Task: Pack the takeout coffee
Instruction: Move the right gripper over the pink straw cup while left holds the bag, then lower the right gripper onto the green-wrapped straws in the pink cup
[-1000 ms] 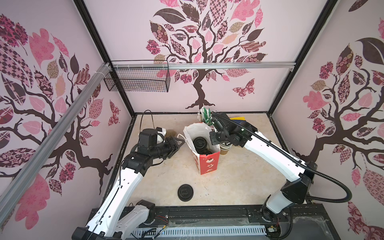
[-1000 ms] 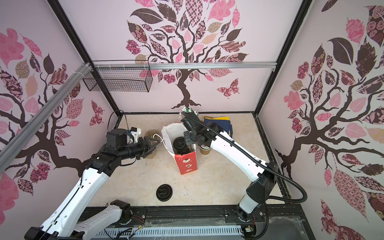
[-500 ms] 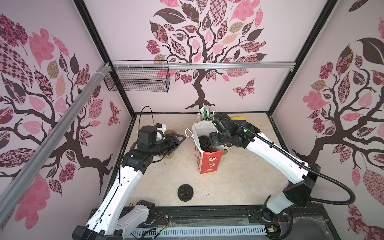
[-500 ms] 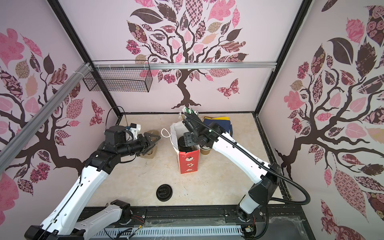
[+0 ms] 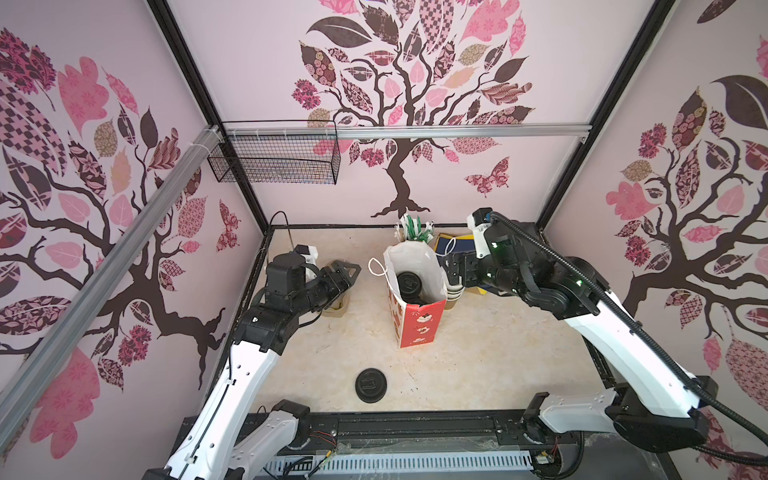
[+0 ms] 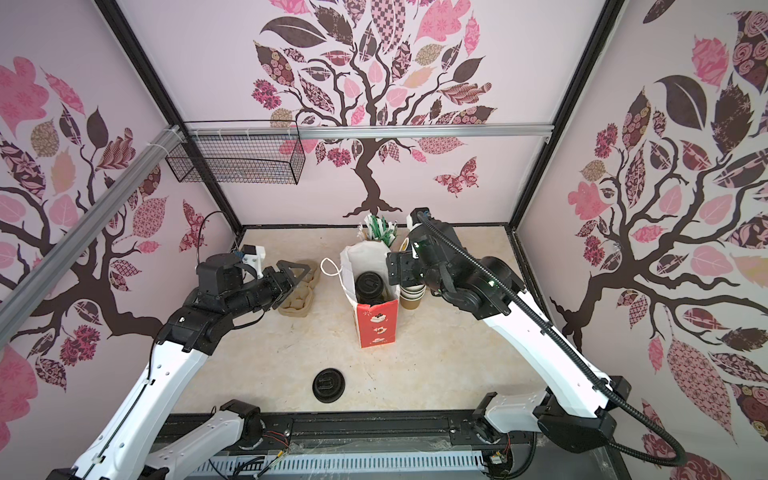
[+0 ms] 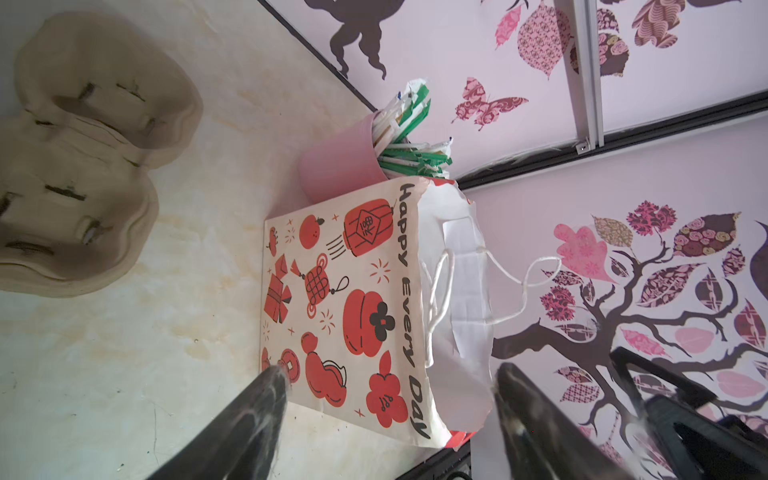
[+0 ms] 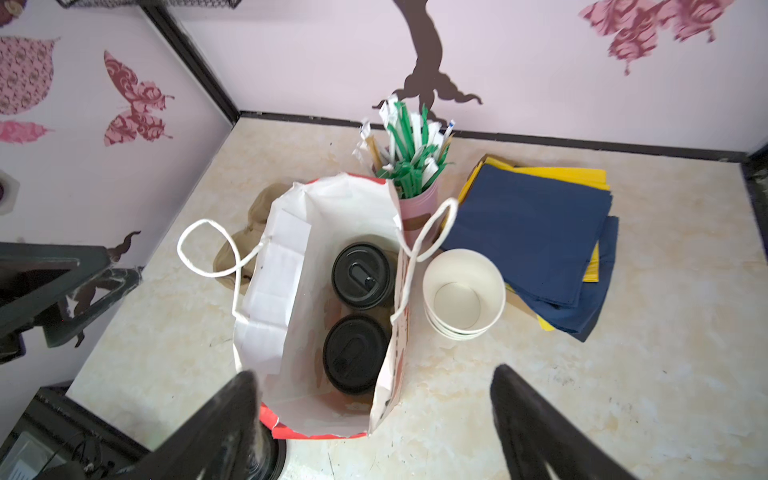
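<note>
Two hands spread wide, empty: left hand [image 7: 388,374], right hand [image 8: 374,374]. Paper bag [image 8: 282,266] between them, just beside right hand, holds lidded cup [image 8: 362,276] and second lidded cup [image 8: 355,353], side by side.

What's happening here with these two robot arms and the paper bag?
The takeout coffee is being packed. One lidded coffee cup and a second lidded cup stand side by side inside the paper bag. The right gripper hovers open and empty by the bag's open top. The left gripper, also open and empty, is off to the side near the cardboard cup carrier. A loose black lid lies on the table in front.
</note>
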`<action>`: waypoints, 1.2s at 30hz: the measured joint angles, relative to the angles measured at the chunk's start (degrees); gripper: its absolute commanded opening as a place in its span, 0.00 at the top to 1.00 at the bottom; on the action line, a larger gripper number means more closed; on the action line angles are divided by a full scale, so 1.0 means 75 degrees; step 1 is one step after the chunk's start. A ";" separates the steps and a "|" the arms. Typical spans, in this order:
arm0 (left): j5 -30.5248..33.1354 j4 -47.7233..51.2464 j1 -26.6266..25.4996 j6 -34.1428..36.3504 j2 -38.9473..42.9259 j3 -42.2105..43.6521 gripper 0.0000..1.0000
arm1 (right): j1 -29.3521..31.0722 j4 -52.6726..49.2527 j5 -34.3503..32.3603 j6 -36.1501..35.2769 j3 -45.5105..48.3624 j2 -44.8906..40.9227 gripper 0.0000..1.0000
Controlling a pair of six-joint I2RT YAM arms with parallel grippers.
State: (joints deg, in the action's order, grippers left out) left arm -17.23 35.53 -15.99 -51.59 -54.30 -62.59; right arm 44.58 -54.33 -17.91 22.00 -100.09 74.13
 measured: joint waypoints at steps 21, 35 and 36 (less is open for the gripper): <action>0.0146 -0.0280 0.0032 -0.0020 -0.0548 -0.0146 0.18 | -0.3570 0.1513 0.3229 -0.0181 -0.0577 0.3238 0.50; -0.0825 0.0577 -0.0944 0.1160 -0.2774 -0.2363 0.10 | -0.3587 0.1536 0.3736 -0.0586 -0.2218 0.4479 0.48; -0.0714 0.0781 -0.1008 0.1268 -0.2935 -0.2524 0.13 | -0.3599 0.1530 0.3733 -0.0589 -0.2215 0.4479 0.48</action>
State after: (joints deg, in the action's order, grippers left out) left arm -22.59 41.39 -23.55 -42.09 -76.31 -81.52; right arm 17.58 -42.85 10.09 17.58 -116.71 107.72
